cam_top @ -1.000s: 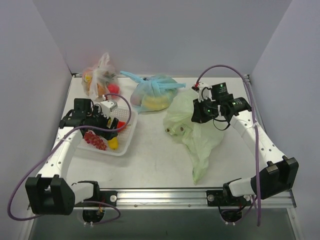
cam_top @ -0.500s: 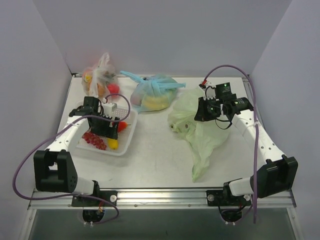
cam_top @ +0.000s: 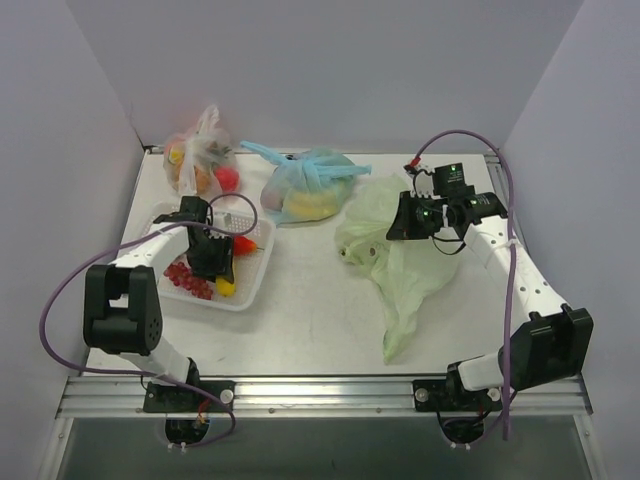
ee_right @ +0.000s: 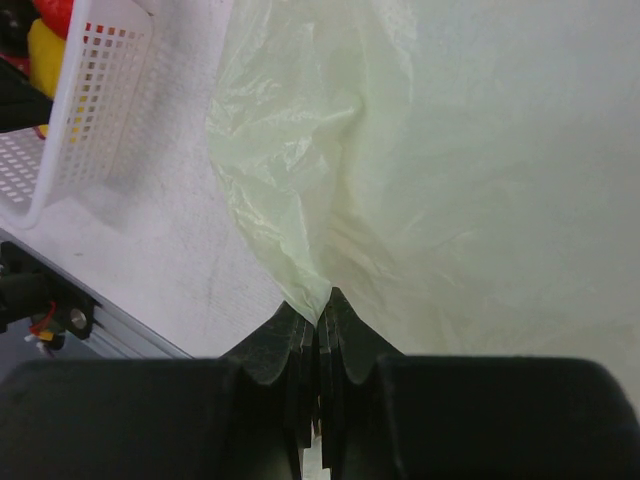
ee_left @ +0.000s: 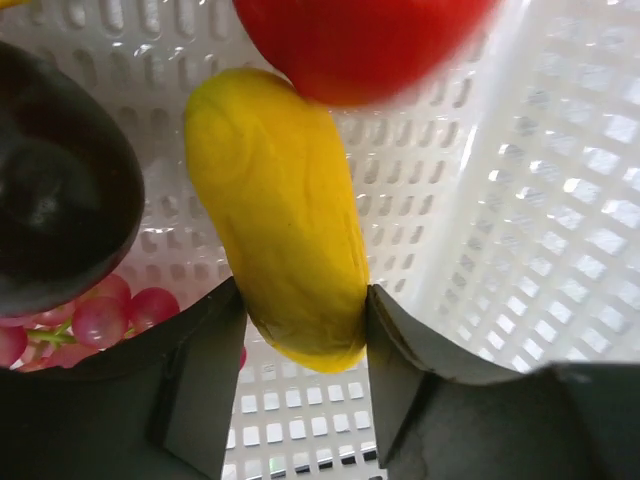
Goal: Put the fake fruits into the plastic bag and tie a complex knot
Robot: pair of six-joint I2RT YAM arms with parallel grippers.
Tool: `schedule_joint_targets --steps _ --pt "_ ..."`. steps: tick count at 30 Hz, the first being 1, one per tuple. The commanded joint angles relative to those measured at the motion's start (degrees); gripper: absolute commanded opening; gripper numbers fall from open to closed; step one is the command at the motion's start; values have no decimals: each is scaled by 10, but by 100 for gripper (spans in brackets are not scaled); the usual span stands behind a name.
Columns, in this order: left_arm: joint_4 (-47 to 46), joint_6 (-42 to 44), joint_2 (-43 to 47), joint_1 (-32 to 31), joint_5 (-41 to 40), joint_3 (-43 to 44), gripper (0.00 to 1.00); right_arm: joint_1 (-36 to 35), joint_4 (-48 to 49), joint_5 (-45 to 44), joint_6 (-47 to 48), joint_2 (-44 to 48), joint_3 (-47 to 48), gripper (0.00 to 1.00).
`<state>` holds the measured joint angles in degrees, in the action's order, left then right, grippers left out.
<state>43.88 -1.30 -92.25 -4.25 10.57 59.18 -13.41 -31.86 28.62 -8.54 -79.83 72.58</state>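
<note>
Yellow oblong fruit [ee_left: 280, 220] gripped by left claw [ee_left: 303, 300]; right claw [ee_right: 320, 305] pinches pale-green bag [ee_right: 450, 180].

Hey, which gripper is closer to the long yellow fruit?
Left. The left gripper clasps the yellow fruit between its fingers; the right gripper pinches the green bag, well away.

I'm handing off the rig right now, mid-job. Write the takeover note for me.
Left gripper: jaws closed on both sides of the yellow elongated plastic fruit, in the white perforated plastic basket.
Right gripper: shut on a fold of the pale green translucent plastic bag.
Dark red grape bunch and red round fruit lie in the basket too.
Done: bag gripped, one fruit gripped.
Left: load fruits, tie the knot.
</note>
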Motion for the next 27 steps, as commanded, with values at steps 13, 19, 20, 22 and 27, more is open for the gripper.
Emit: schedule_joint_targets --steps 13,19,20,22,27 --pt "-35 -17 188 6 128 71 23 94 187 273 -374 4 -30 0" --pt "-60 -23 225 4 195 127 23 112 389 349 -570 6 -110 0" --pt "-70 -24 227 5 207 138 23 112 401 351 -582 6 -117 0" --pt "-78 -23 227 -1 235 159 23 113 433 358 -599 5 -124 0" --pt "-120 -11 229 -87 244 209 22 171 594 422 -705 -34 -163 0"
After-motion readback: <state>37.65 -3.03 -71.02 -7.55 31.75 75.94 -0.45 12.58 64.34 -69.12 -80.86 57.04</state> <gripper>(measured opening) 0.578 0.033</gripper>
